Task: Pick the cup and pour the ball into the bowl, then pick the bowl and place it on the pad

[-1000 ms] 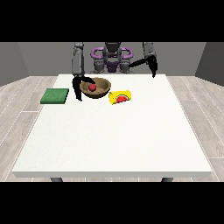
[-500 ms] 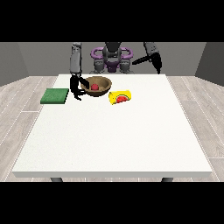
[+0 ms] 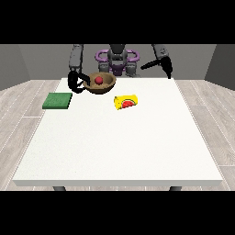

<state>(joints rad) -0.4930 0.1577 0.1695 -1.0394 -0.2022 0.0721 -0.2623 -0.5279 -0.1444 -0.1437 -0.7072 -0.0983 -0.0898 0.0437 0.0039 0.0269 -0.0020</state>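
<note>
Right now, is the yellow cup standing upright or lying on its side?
On its side. The yellow cup lies flat on the table, the red print on its side facing the camera; the ball sits in the bowl.

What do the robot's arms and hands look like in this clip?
Both arms have grey upper segments that turn black toward the ends. Each ends in a black hand: one at the view's left, one at the view's right. No cables or markings can be made out. The torso between them is grey with purple rings.
</note>
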